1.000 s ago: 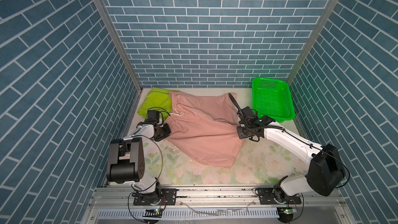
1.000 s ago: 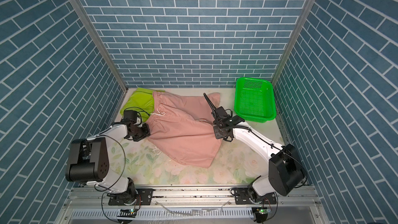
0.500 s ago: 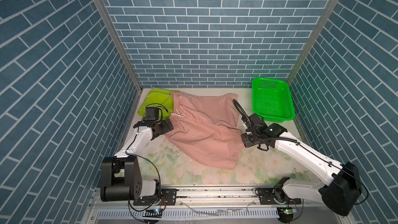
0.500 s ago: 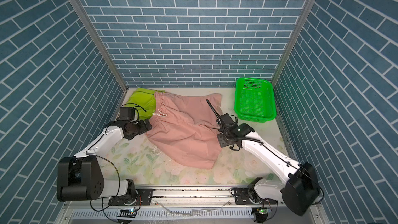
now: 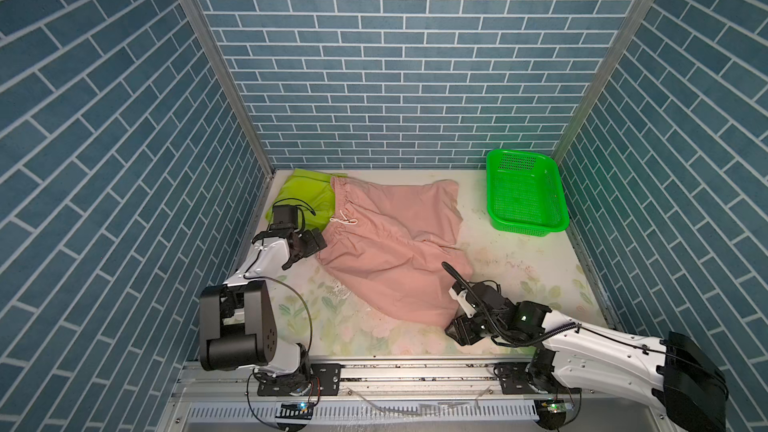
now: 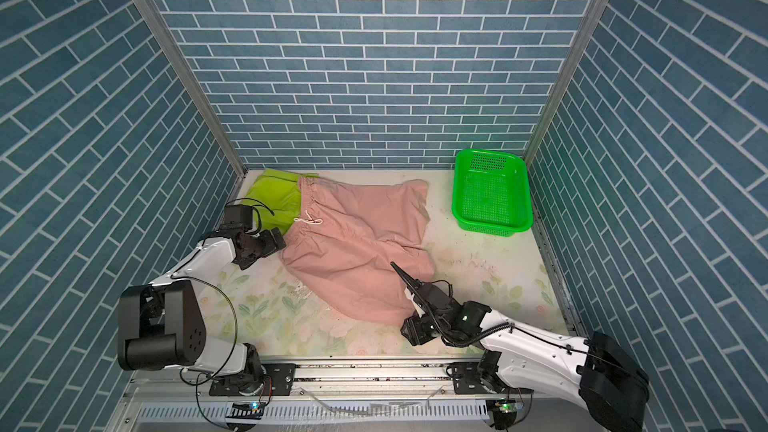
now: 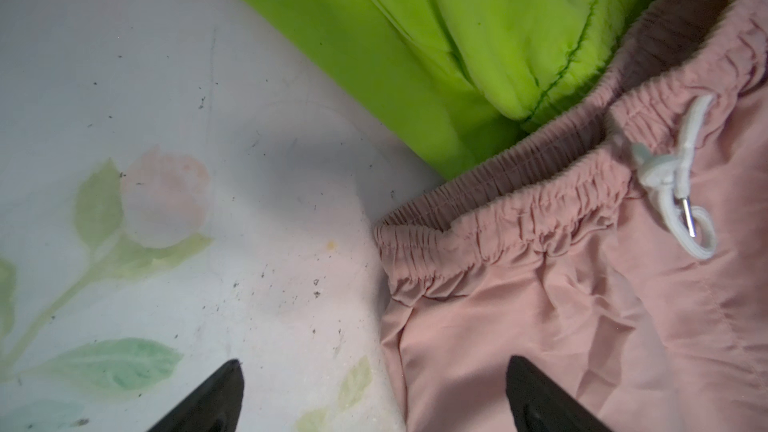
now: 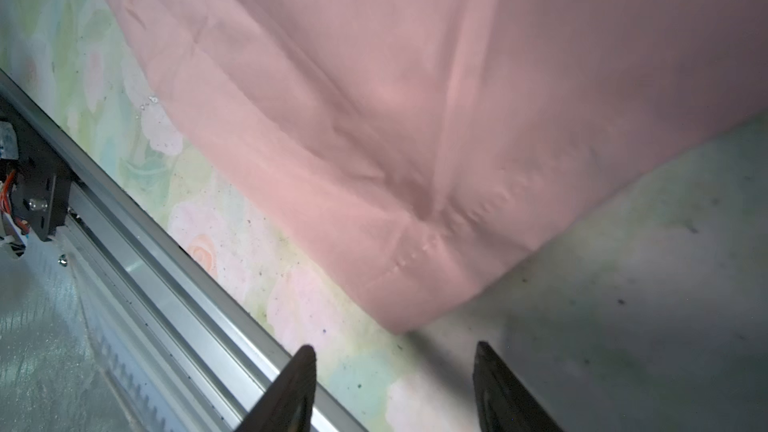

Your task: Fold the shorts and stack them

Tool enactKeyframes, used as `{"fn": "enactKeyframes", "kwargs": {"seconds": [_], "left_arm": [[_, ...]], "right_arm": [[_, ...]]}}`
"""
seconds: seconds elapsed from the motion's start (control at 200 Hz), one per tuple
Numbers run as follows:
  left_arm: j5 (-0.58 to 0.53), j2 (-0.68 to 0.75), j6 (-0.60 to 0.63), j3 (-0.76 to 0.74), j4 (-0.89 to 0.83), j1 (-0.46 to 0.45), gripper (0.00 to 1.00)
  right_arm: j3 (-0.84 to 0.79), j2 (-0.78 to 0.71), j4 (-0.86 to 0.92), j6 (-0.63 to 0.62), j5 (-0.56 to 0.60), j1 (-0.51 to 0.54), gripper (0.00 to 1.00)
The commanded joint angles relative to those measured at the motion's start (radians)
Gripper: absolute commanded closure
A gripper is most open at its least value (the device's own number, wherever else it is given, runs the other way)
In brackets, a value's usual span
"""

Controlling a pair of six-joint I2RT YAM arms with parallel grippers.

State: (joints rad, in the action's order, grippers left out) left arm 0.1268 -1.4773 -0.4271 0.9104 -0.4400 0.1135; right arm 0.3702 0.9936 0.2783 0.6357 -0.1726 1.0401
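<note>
Nearest the front rail (image 5: 415,371), the right pincer (image 5: 453,329) sits low over the counter (image 5: 519,268), just beside the near hem corner of the pink shorts (image 5: 390,251). In the right wrist view its two dark fingers (image 8: 299,388) stand apart with nothing between them. The hem corner (image 8: 399,317) lies just ahead of the tips, and I cannot tell whether they touch it.

The pink shorts lie spread and rumpled across the middle of the floral counter in both top views (image 6: 353,251). One leg reaches toward the front and the other toward the back right.

Farther back on the left, the left pincer (image 5: 313,243) hovers at the near end of the gathered waistband (image 7: 498,218). Its jaws are spread wide and hold nothing. In the left wrist view one finger (image 7: 216,401) is over bare counter and the other is over pink cloth. A white drawstring (image 7: 681,184) lies knotted on the waistband.

Behind that, in the far left corner, the lime-green shorts (image 5: 307,197) lie bunched, and the pink waistband overlaps their edge (image 7: 415,35).

In the far right corner stands a bright green perforated basket (image 5: 528,230), well apart from both pairs.
</note>
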Motion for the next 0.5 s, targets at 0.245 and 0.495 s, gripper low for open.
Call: {"fn": "enactKeyframes", "kwargs": {"seconds": [0.245, 0.495], "left_arm": [[0.043, -0.055, 0.035, 0.022, 0.015, 0.005, 0.00], [0.019, -0.053, 0.055, 0.053, -0.018, 0.005, 0.00]], "right_arm": [[0.036, 0.174, -0.214, -0.055, 0.166, 0.065, 0.38], [0.150, 0.156, -0.043, -0.041, 0.115, 0.061, 0.99]]}}
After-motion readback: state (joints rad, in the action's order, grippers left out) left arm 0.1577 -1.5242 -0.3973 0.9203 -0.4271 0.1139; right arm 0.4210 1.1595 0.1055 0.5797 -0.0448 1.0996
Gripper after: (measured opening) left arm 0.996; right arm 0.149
